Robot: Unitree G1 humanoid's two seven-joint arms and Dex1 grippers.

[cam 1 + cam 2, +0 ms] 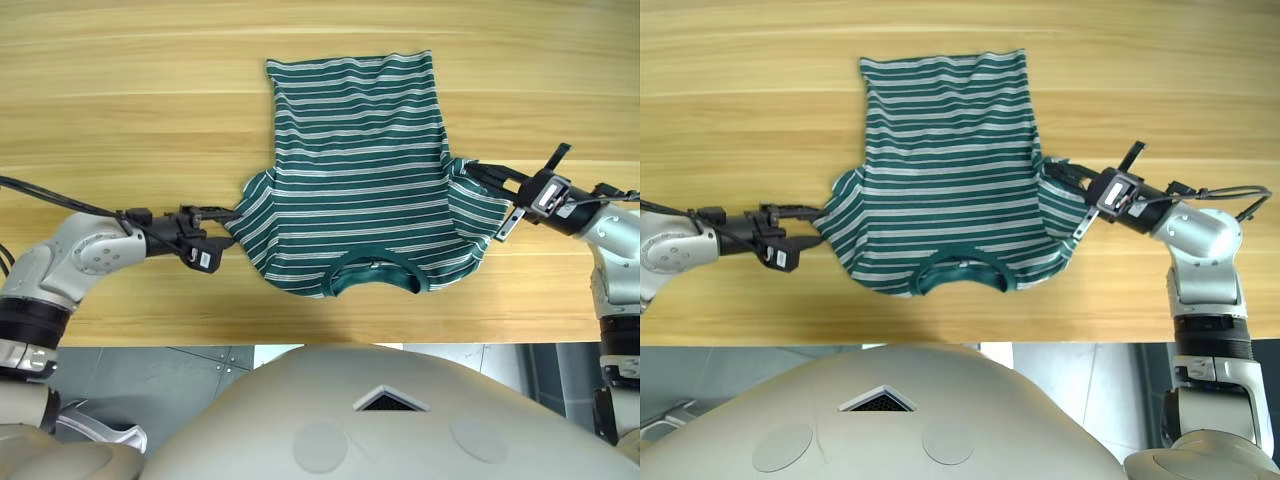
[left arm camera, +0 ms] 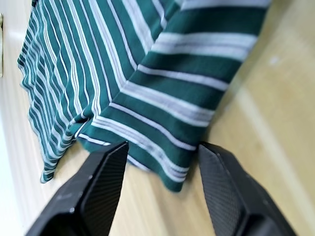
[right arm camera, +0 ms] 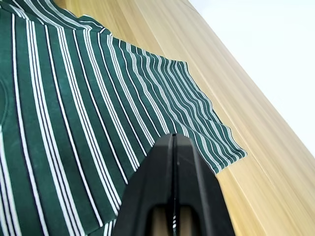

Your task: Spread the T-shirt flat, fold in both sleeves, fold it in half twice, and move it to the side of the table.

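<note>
- The T-shirt (image 1: pixel 360 170), dark green with thin pale stripes, lies on the wooden bench (image 1: pixel 120 100) in front of the robot, about midway between the two arms.
- Its collar (image 1: pixel 378 270) is toward the robot and its hem (image 1: pixel 350 62) toward the far side. The body lies mostly flat, and the cloth toward the hem is slightly rumpled.
- The left sleeve (image 1: pixel 255 205) sticks out toward the left arm. Its outer edge rests on the bench.
- The left tool (image 1: pixel 235 226) sits low at that sleeve's outer edge. In the left wrist view its two black fingers (image 2: pixel 98 187) are spread apart, with the sleeve's cuff lying on the wood between them. They grip nothing.
- The right sleeve (image 1: pixel 470 210) is bunched and creased beside the body of the shirt.
- The right tool (image 1: pixel 470 166) meets the far corner of that sleeve. In the right wrist view its fingers (image 3: pixel 162 187) are pressed together with only a thin line between them, right over the striped cloth.
- I cannot tell whether any cloth is caught at the tips.
</note>
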